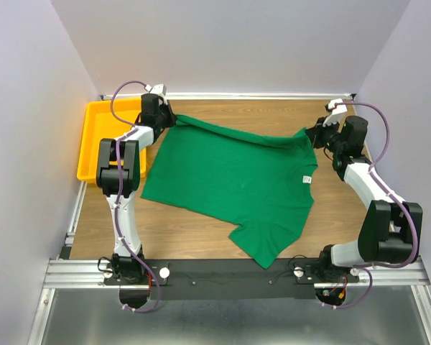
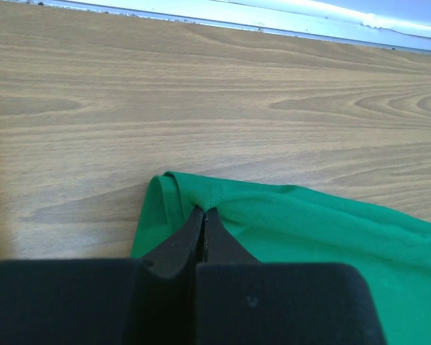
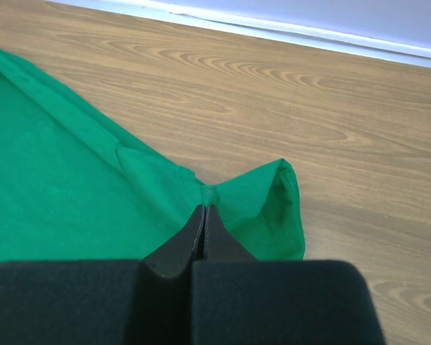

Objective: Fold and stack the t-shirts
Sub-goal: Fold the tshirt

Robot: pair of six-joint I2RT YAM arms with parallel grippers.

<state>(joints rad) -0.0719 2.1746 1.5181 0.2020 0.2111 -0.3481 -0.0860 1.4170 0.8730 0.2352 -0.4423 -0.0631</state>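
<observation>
One green t-shirt (image 1: 233, 183) lies spread on the wooden table, its white neck tag (image 1: 307, 180) at the right and one sleeve pointing to the near edge. My left gripper (image 1: 167, 122) is shut on the shirt's far left corner (image 2: 201, 198). My right gripper (image 1: 314, 134) is shut on the far right corner by a sleeve (image 3: 273, 205). The far edge of the shirt stretches between the two grippers. In both wrist views the jaws are closed with green cloth pinched at the tips.
A yellow plastic tray (image 1: 104, 140) stands at the far left of the table, beside the left arm. Bare wood (image 1: 258, 111) lies beyond the shirt up to the back wall. A black rail (image 1: 230, 273) runs along the near edge.
</observation>
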